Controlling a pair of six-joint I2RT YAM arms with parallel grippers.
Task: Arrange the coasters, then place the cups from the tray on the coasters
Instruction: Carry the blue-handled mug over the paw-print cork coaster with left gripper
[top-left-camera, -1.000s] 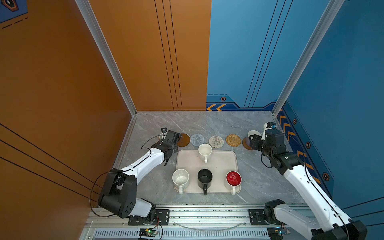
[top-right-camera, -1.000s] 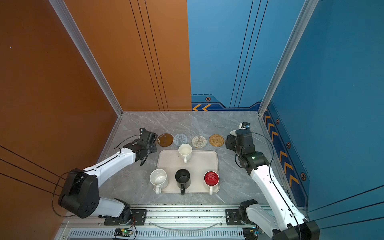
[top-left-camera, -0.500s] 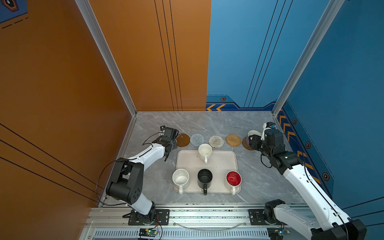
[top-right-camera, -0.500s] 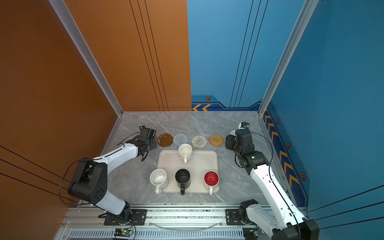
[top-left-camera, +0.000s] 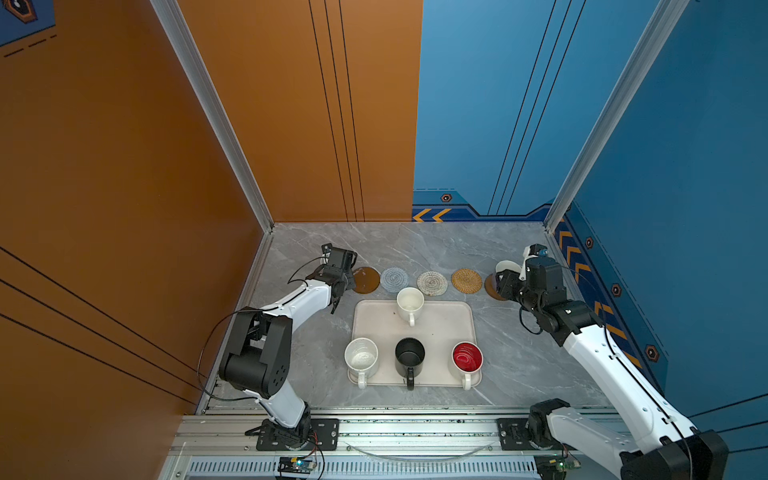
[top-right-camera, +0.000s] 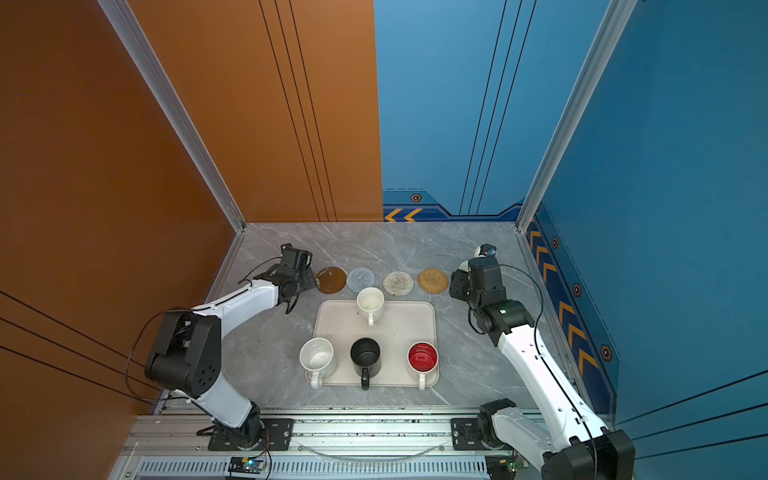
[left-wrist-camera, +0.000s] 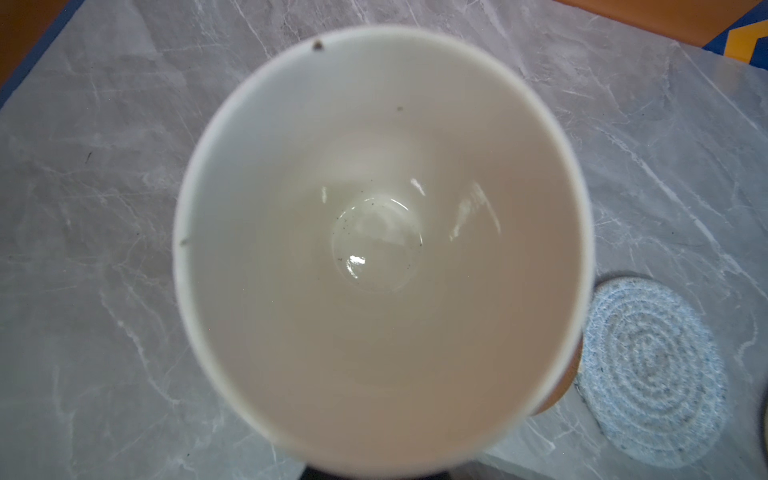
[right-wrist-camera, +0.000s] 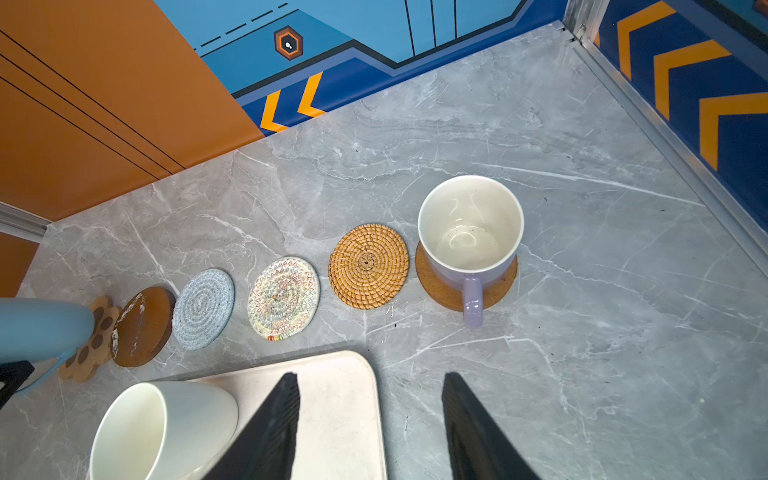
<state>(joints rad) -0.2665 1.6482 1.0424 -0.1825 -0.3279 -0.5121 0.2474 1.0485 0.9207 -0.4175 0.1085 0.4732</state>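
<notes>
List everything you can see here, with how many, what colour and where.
tray: one, cream-beige, middle of the table
cream-white mug: one, far edge of the tray
speckled white mug, black mug, red-inside mug: one each, along the tray's near edge
lavender mug: one, on the right-end brown coaster
light blue mug: one, at the row's left end
other coasters: five in a row beyond the tray: tan paw coaster, brown disc, grey-blue round, white woven round, golden rattan round
table: one, grey marble
left gripper: shut on the light blue mug
right gripper: open, empty, near the lavender mug
</notes>
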